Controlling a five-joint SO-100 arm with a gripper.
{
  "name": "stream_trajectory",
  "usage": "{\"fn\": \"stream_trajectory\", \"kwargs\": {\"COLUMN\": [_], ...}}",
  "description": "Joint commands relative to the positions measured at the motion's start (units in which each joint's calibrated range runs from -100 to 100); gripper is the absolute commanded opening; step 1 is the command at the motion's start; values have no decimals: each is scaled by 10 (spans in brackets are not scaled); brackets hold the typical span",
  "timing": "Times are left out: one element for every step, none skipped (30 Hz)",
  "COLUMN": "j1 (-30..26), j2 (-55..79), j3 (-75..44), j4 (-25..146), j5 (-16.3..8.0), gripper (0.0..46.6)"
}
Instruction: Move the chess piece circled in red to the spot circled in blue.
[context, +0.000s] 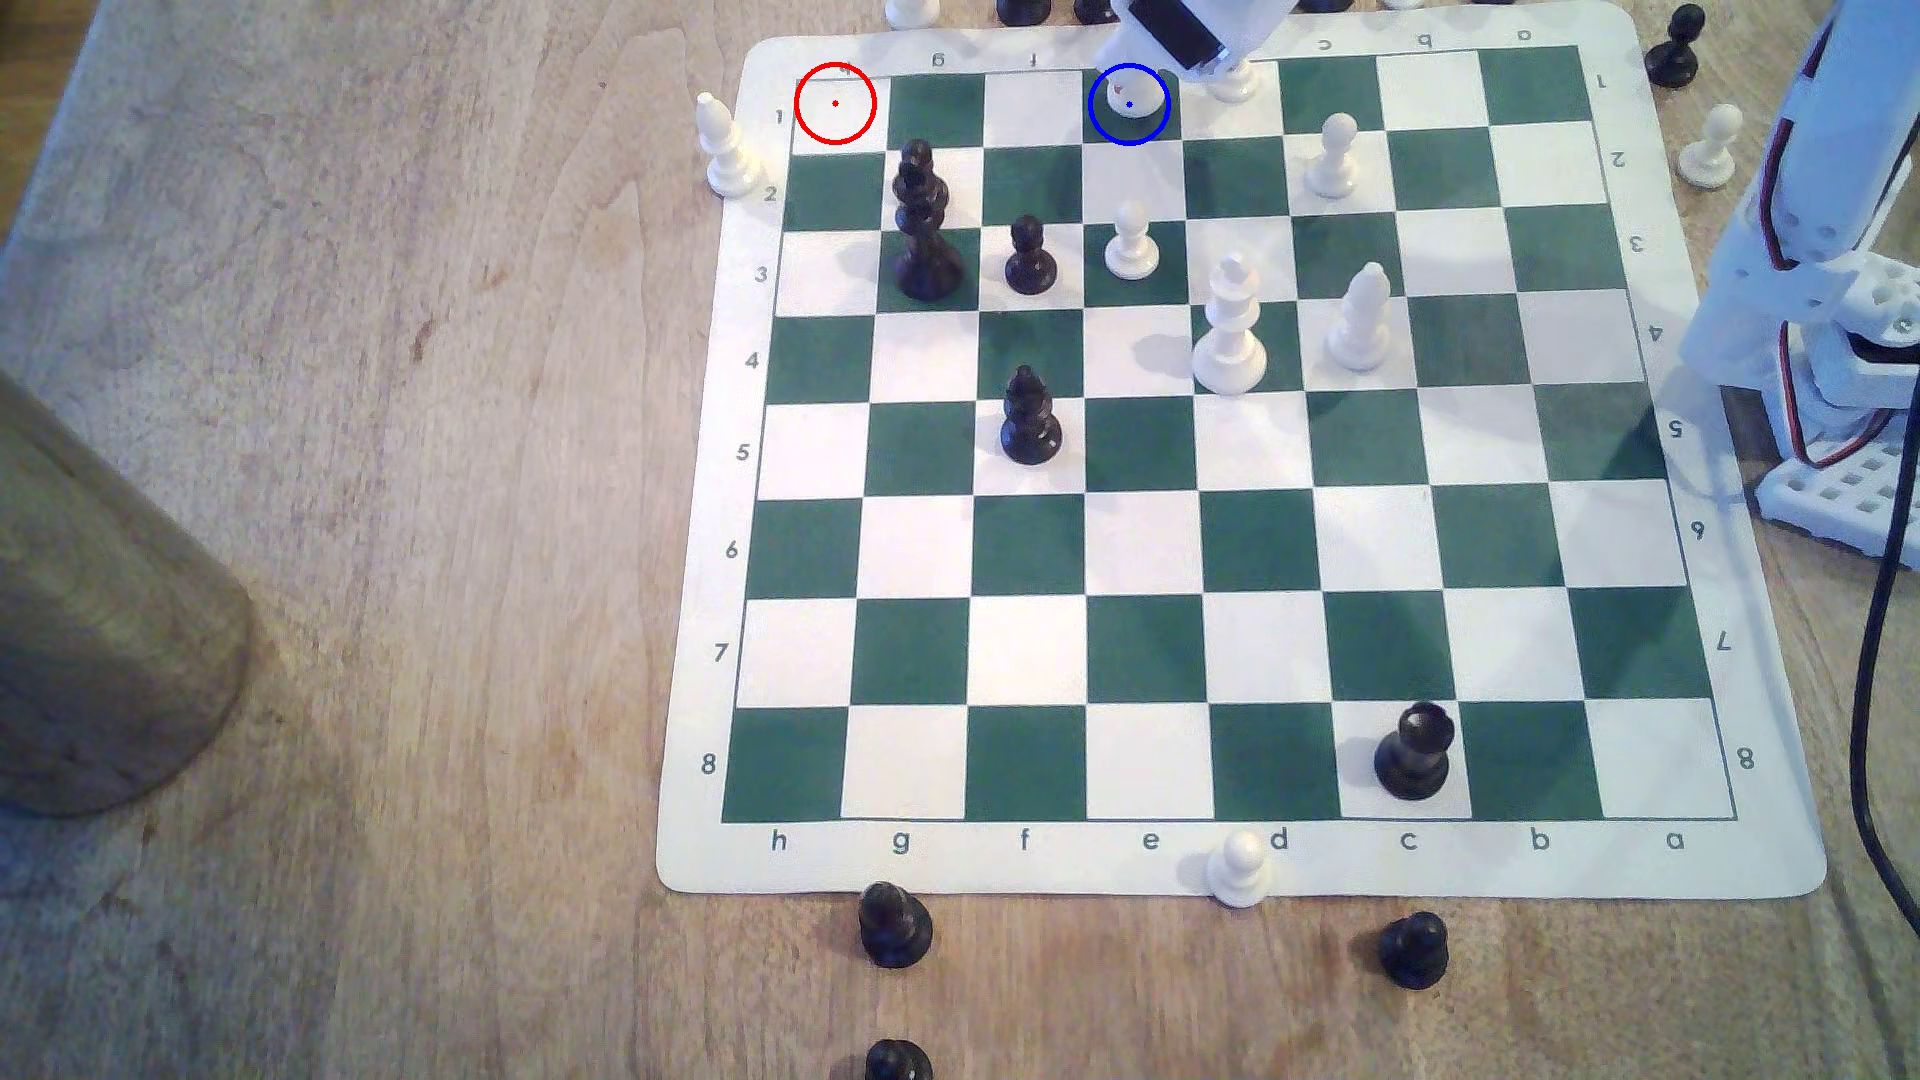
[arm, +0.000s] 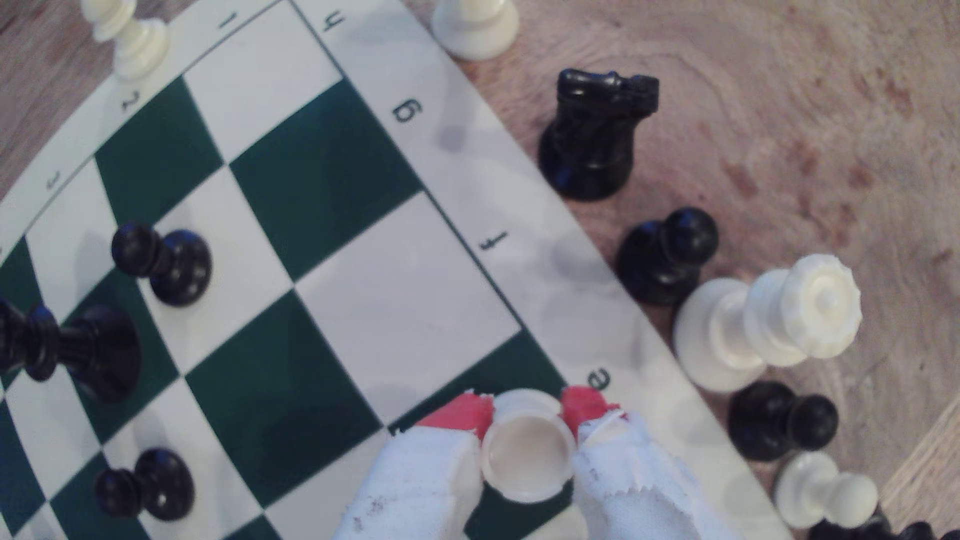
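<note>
1. The tool (arm: 527, 415) is clenched on the white rook (arm: 528, 457), its red-tipped fingers (arm: 462, 413) pressing both sides of the piece.
2. In the exterior view the rook (context: 1132, 99) sits inside the blue circle (context: 1129, 104) on a dark green square of the chessboard (context: 1247, 862).
3. The red circle (context: 835, 103) rings a bare white corner square.

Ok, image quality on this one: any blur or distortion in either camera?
Exterior view: sharp across the board, with a blurred brown object close to the lens at its left edge. Wrist view: straight board edges bow into curves; the gripper and rook are soft.
</note>
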Motion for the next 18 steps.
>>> {"fn": "stream_trajectory", "kwargs": {"j1": [-1,-3,-4,-5,-8,-8,-10,-11,-11,-11,-11,-10,-9,-7,-5,-4,-2,-1], "j2": [-13,-13,-15,-16,-16,-16,-16,-16,-15,-15,-16,-17,-19,-19,-19,-18,-16,-16], "j3": [-4,-4,-4,-4,-4,-4,-4,-4,-3,-3,-3,-3,-3,-3,-3,-3,-3,-3], "j4": [-28,-28,-28,-28,-28,-28,-27,-27,-27,-27,-27,-27,-27,-27,-27,-27,-28,-28], "j5": [-10,-11,-12,-13,-14,-14,-14,-14,-14,-14,-14,-14,-14,-13,-12,-11,-10,-9], "gripper": [126,128,129,129,128,128,127,127,128,130,131,133,135,136,136,136,135,130]}}
